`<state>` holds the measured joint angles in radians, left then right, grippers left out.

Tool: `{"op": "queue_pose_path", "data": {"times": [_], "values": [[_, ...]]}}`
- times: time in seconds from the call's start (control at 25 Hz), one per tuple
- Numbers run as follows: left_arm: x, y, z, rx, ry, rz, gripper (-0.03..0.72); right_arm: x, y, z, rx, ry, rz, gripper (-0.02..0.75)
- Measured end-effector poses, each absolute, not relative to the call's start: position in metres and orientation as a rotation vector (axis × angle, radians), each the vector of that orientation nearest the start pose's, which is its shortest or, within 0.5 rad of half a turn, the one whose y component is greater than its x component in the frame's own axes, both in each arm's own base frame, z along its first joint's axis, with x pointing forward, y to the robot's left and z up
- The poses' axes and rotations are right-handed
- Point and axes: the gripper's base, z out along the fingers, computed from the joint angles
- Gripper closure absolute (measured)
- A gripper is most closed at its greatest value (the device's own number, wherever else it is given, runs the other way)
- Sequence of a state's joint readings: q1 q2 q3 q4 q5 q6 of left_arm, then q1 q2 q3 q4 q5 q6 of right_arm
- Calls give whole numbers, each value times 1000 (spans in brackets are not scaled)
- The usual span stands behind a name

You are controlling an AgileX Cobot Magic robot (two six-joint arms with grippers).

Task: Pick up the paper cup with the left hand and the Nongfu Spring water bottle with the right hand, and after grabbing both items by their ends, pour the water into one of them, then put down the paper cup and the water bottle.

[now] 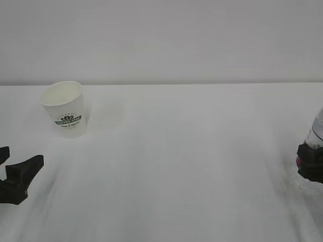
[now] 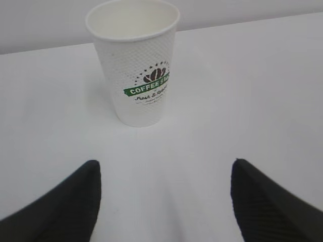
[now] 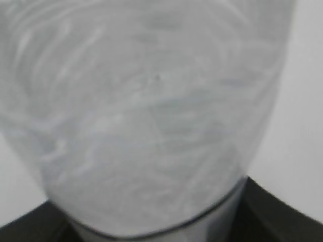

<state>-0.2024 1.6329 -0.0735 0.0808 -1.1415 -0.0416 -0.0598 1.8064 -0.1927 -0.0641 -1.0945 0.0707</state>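
Note:
The white paper cup (image 1: 65, 108) with a green round logo stands upright on the table at the back left. In the left wrist view the paper cup (image 2: 136, 75) is straight ahead and looks empty. My left gripper (image 1: 21, 157) sits low at the front left, short of the cup. There the left gripper (image 2: 165, 164) is open, with only bare table between its fingers. At the right edge, my right gripper (image 1: 310, 161) is shut on the Nongfu Spring water bottle (image 1: 317, 128), whose red label peeks out beside the fingers. The clear ribbed bottle (image 3: 146, 101) fills the right wrist view between the right gripper's (image 3: 151, 201) black fingers. Water cannot be made out.
The white table (image 1: 192, 151) runs back to a pale wall (image 1: 161, 40). The bottle and right gripper are cut off by the right edge of the exterior view.

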Motion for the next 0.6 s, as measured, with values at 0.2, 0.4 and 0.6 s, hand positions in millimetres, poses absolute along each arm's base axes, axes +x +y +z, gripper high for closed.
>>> {"op": "queue_pose_path", "data": {"times": [0.2, 0.4, 0.6], "values": [[183, -44, 125, 235, 1893, -212, 108, 222, -8, 102, 65, 1993, 44, 286], [183, -44, 125, 235, 1893, -212, 109, 226, -8, 103, 65, 1982, 43, 286], [183, -44, 125, 235, 1893, -212, 109, 239, -9, 109, 62, 1948, 41, 286]]}}
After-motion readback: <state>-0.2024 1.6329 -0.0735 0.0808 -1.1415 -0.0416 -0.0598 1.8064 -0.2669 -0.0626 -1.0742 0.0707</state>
